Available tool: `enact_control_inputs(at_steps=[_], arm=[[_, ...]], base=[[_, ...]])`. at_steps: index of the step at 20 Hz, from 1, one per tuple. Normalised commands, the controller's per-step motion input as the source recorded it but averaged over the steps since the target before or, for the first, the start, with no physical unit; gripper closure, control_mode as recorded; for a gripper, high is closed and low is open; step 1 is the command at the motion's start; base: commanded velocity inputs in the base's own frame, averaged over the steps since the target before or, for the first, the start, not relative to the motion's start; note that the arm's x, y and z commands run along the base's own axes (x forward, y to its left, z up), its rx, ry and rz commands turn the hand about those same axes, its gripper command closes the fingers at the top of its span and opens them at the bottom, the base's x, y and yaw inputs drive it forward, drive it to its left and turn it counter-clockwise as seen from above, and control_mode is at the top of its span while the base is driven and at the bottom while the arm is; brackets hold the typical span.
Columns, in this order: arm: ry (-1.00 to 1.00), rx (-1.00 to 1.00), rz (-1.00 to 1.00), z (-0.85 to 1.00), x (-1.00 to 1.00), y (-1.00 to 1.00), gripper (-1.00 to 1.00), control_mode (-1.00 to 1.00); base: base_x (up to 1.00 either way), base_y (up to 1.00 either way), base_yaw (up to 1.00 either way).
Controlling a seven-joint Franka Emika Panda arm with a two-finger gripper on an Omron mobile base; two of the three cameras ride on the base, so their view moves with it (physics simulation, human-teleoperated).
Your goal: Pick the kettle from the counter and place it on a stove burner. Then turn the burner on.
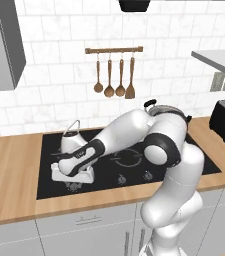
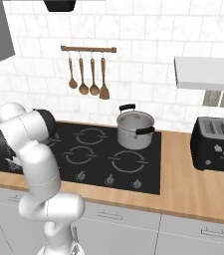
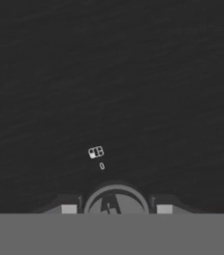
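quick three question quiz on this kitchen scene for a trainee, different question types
1. True or false: the squat pale grey kettle stands on the flat black glass cooktop.
2. How many wooden utensils hang from the wall rail?
3. The gripper has its tips either side of: A) a round cooktop knob; B) the kettle's handle; C) a silver pot's lid.

Key: 1 true. 2 four. 3 A.

The kettle looks smooth and pale grey, and the pot like shiny polished steel. The cooktop is smooth black glass set in a matt wood-grain tabletop.
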Motion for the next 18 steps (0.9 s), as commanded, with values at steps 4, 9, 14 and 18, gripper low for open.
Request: enact_control_inputs(at_steps=[4, 9, 14, 18], arm=[[0.0, 0.0, 0.0, -0.01, -0.03, 0.0, 1.0, -1.0], [0.04, 0.0, 0.04, -0.01, 0.0, 0.01, 1.0, -1.0], [0.08, 0.0, 0.23, -0.11, 0.0, 0.01, 1.0, -1.0], [0.04, 0.0, 0.33, -0.27, 0.0, 0.0, 1.0, -1.0]], base=[[0.0, 0.0, 0.0], [0.0, 0.0, 0.0], [0.0, 0.0, 0.0], [0.0, 0.0, 0.0]])
